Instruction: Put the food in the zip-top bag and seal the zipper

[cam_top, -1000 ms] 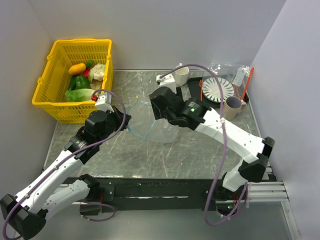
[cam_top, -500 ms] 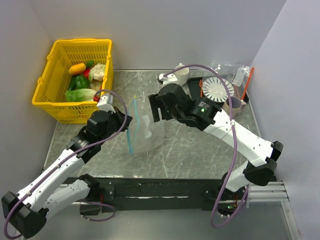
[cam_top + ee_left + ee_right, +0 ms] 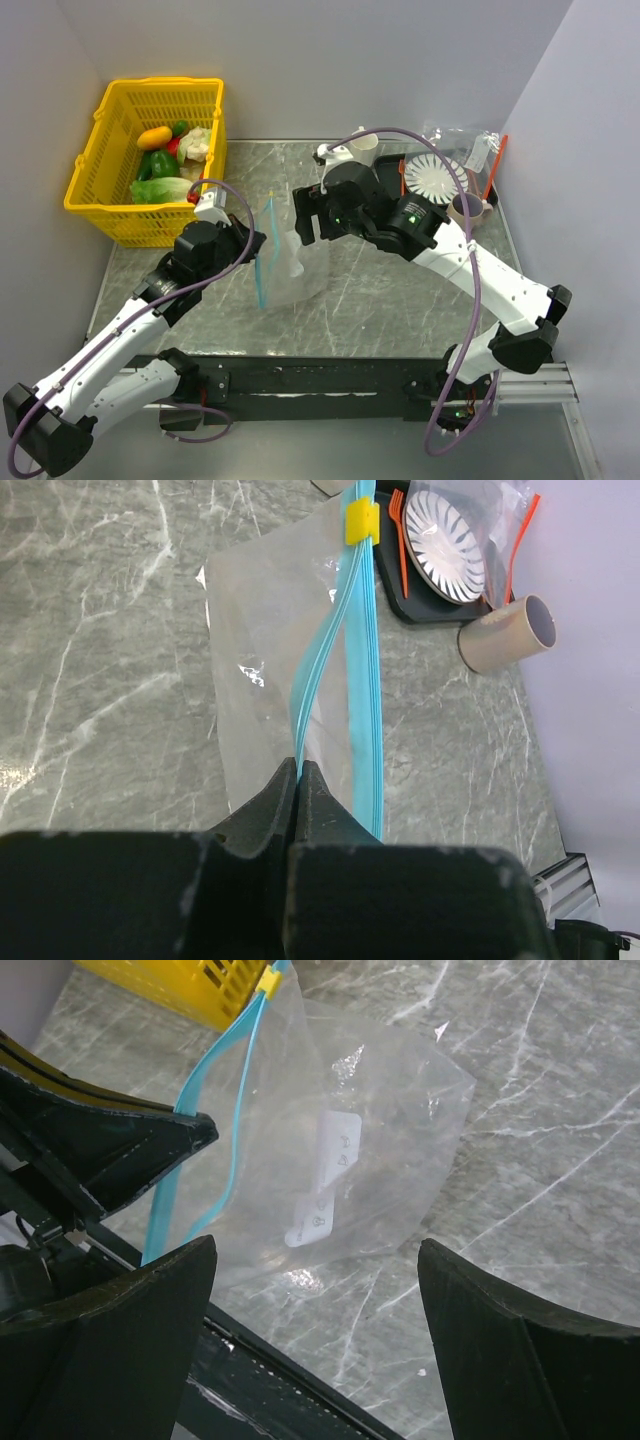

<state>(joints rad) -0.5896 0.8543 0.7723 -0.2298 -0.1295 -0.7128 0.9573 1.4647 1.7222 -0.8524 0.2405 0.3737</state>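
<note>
The clear zip-top bag [image 3: 295,262] hangs in the middle of the table, its lower part resting on the marble. Its teal-blue zipper [image 3: 263,255] runs near-vertically, with a yellow slider [image 3: 361,518] at the far end. My left gripper [image 3: 256,244] is shut on one strip of the zipper [image 3: 340,650] about midway along it [image 3: 299,770]. My right gripper [image 3: 303,222] is open and empty above the bag [image 3: 370,1150], touching nothing. The food [image 3: 165,160], plastic vegetables, lies in the yellow basket [image 3: 95,205] at the back left.
A black tray [image 3: 392,180] at the back right holds a striped plate [image 3: 437,178] and an orange fork [image 3: 402,178]. A tan cup [image 3: 466,212], a white cup [image 3: 362,150] and an orange-red stick [image 3: 492,168] stand near it. Walls close both sides.
The right gripper opened a little wider, shifting slightly back. The bag's mouth, spread a second ago, now hangs flat from the left gripper.
</note>
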